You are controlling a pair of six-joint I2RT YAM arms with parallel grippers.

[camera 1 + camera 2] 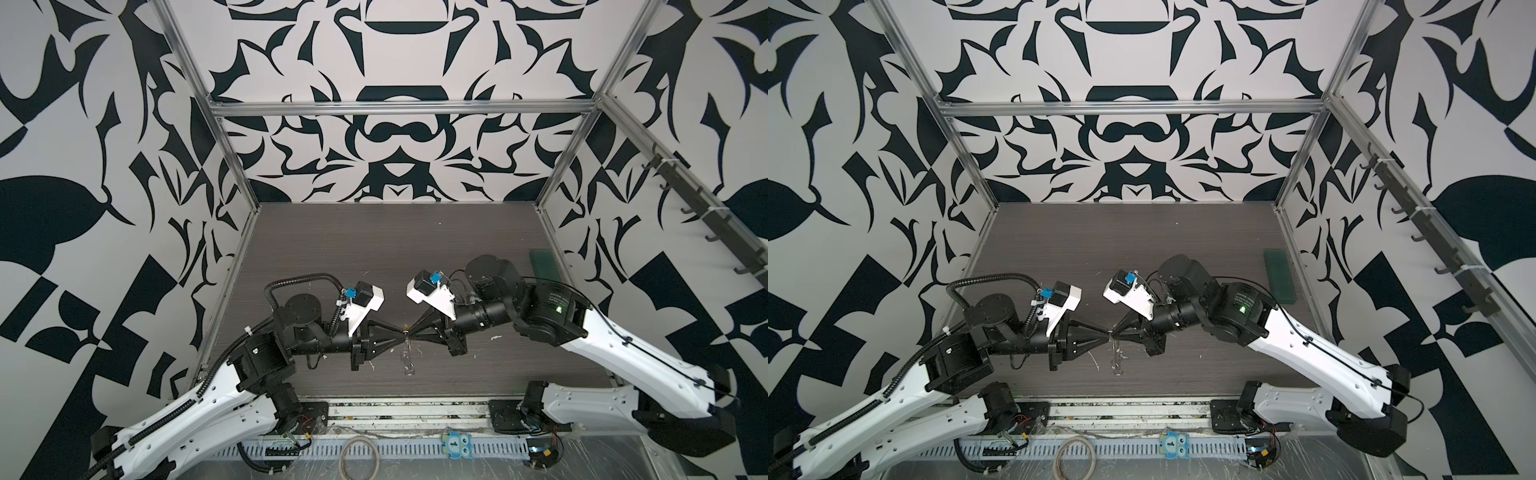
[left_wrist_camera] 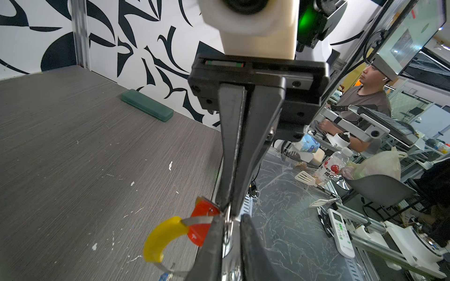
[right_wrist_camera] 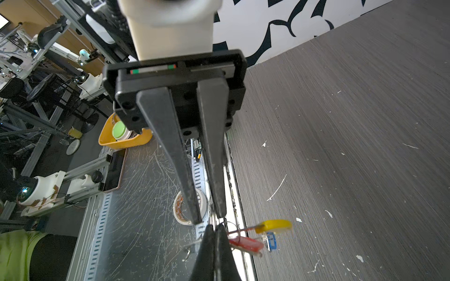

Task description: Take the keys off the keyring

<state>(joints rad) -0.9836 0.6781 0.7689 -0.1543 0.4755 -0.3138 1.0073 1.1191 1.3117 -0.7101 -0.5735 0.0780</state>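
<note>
Jaws meet nose to nose: right tool (image 3: 214,231) clenched on the keyring (image 3: 276,225), left tool (image 3: 209,217) narrowed about its metal ring (image 2: 227,227) — pinching or not, I cannot tell. Red key (image 2: 202,226) and blue key (image 3: 271,240) dangle from it — over the surface (image 3: 341,146), toward its front edge.

White-shelled arms (image 1: 195,409), black joints (image 1: 301,309), ribbed black conduit (image 1: 291,277); left gripper (image 1: 401,331) and right gripper (image 1: 410,331) are black, tapered.
</note>
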